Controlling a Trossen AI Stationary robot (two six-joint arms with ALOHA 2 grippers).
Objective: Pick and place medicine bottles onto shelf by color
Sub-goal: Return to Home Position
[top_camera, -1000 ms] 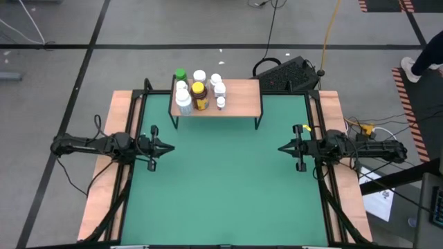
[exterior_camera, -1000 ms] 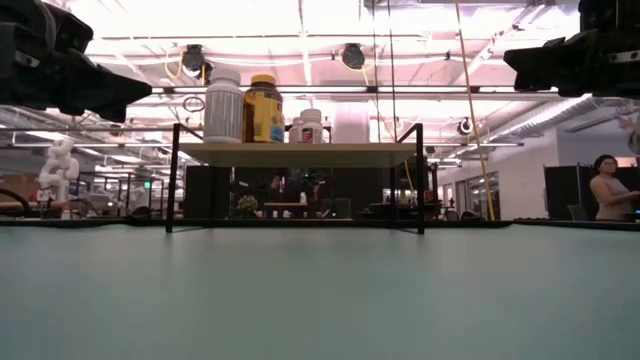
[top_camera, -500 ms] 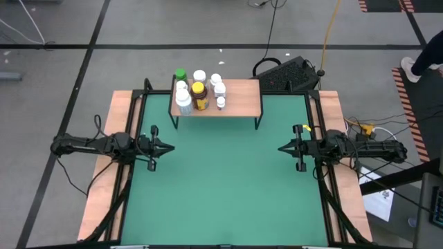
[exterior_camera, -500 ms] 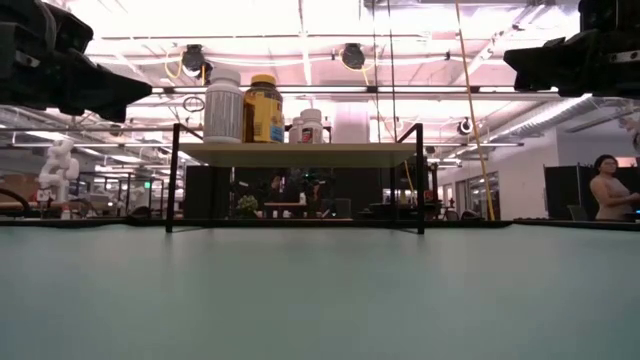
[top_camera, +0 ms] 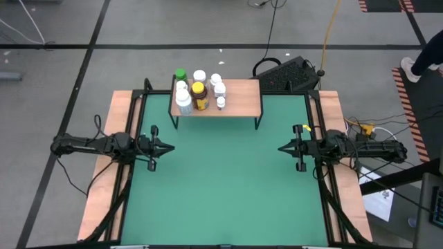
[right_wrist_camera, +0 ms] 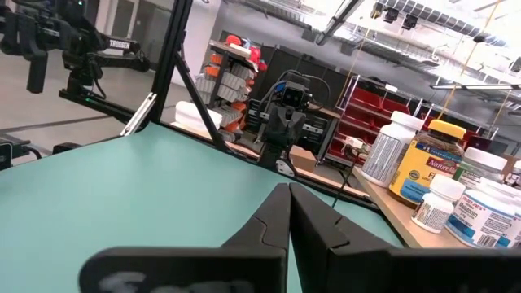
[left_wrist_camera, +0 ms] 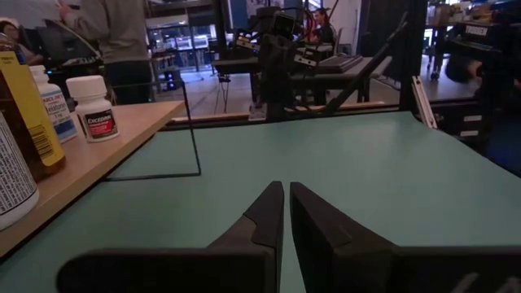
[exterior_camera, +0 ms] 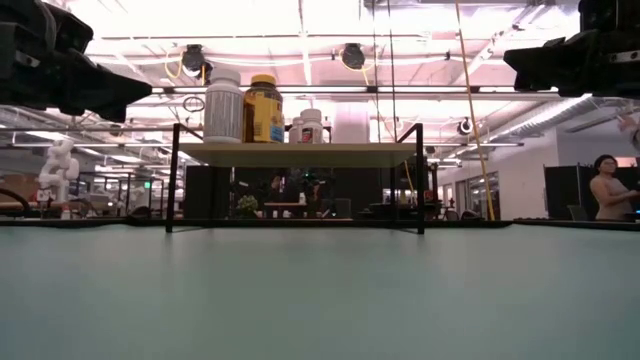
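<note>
The shelf [top_camera: 235,100], a light-wood board on thin black legs, stands at the table's far edge. Several medicine bottles stand upright on its left part: a green-capped one [top_camera: 181,74], an amber one with a yellow cap [top_camera: 199,94], and white ones [top_camera: 183,104]. The amber bottle [exterior_camera: 264,110] and a large white one [exterior_camera: 223,106] also show in the low view. My left gripper [top_camera: 169,146] is shut and level at the table's left edge. My right gripper [top_camera: 282,148] is shut and level at the right edge. Both hold nothing.
The green mat [top_camera: 228,187] lies between the two arms, with light-wood side strips [top_camera: 104,187] along it. A black bag [top_camera: 291,75] lies on the floor behind the shelf. People show in the room beyond the table.
</note>
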